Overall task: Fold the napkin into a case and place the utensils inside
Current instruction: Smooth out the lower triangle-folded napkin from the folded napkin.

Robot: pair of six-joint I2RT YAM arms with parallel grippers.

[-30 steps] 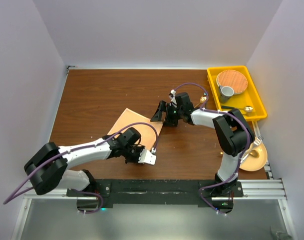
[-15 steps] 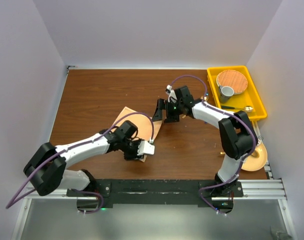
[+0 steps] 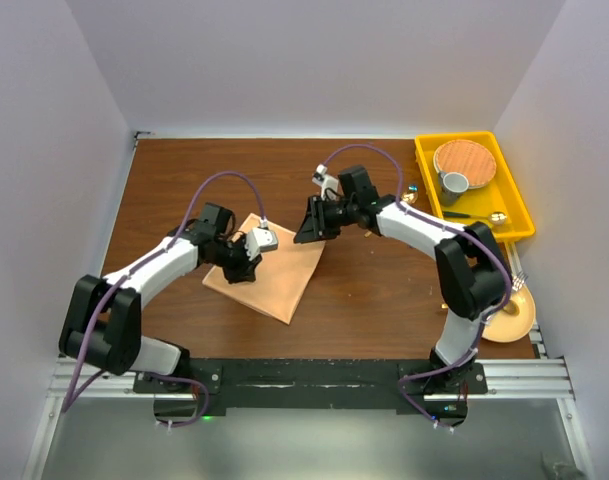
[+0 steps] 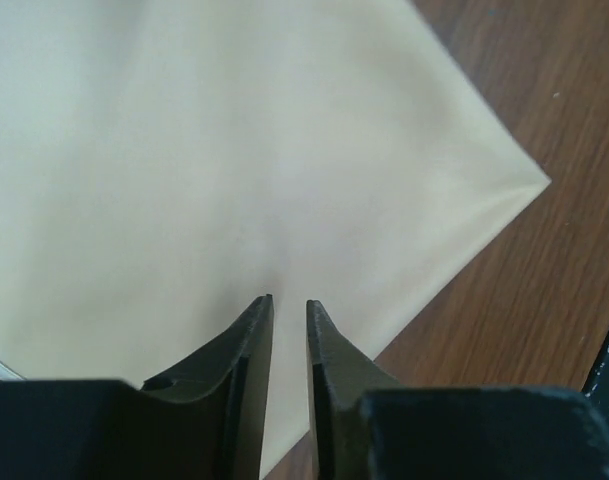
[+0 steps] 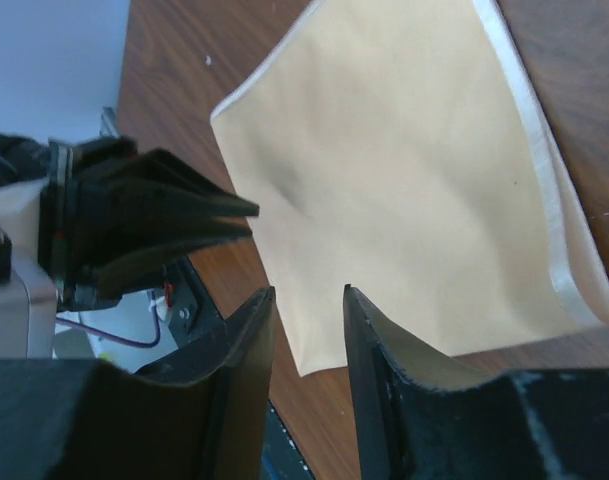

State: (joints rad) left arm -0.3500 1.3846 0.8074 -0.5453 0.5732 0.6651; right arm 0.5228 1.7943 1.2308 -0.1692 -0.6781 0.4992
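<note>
Napkin (image 3: 276,278) folded flat on the desk (image 3: 174,190), left pincer (image 4: 289,300) and right pincer (image 5: 309,292) both slack over it.
I see the peach cloth lying as a tilted rectangle between my two arms. The left pincer hangs above its left part, jaws a narrow slit apart with nothing between them. The right pincer sits at the far right corner, jaws a little parted and holding nothing. One gold utensil (image 3: 497,216) lies in the yellow tray (image 3: 421,170), well apart from the cloth.
</note>
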